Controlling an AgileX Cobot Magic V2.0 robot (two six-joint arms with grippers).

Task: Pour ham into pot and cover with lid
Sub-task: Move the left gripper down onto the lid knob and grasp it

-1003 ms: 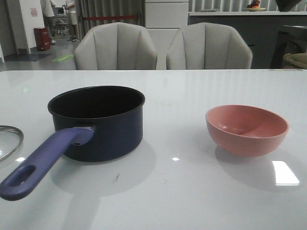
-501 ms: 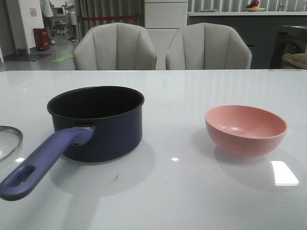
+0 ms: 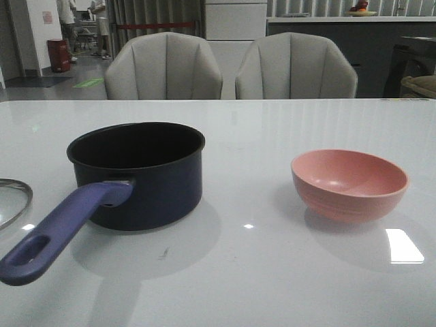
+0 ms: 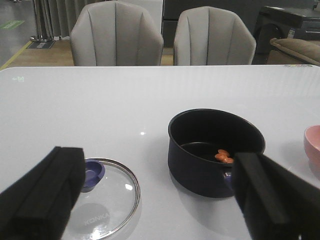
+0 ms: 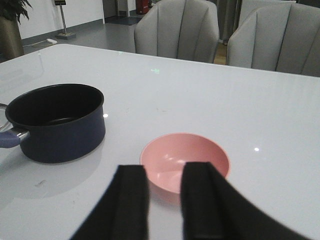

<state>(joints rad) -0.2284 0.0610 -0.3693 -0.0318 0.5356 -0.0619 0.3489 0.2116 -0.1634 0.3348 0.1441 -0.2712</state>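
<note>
The dark navy pot [image 3: 139, 170] stands left of the table's middle, its blue-purple handle [image 3: 61, 228] pointing to the front left. A few orange-pink ham chunks [image 4: 224, 156] lie on its bottom. The glass lid [image 4: 102, 197] with its blue knob [image 4: 91, 172] lies flat on the table left of the pot; only the lid's rim [image 3: 17, 197] shows in the front view. The pink bowl [image 3: 349, 182] sits upright and empty at the right. My left gripper [image 4: 157, 152] hovers wide open, back from lid and pot. In front of the bowl [image 5: 185, 161] my right gripper [image 5: 166, 170] is open, holding nothing.
Two grey chairs [image 3: 163, 68] stand behind the table's far edge. The white tabletop [image 3: 252, 272] is glossy, with bright light reflections near the bowl. Neither arm shows in the front view.
A shadow that lay inside the pink bowl a second ago is gone. Pot, lid and bowl have stayed where they were.
</note>
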